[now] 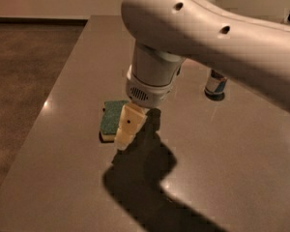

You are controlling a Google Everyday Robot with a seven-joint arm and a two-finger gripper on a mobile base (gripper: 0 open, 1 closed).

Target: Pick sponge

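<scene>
Pincer [125,137] low over the table [72,86], just beside the sponge [111,119]

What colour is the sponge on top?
The sponge is green on top, in the camera view; the gripper is at its edge.

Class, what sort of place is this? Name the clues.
Likely an indoor lab or break room: plain grey table, a sponge and a can on it, bare brown floor. The gripper is down at the sponge.

The gripper [125,137] hangs low against the sponge [111,118].
</scene>
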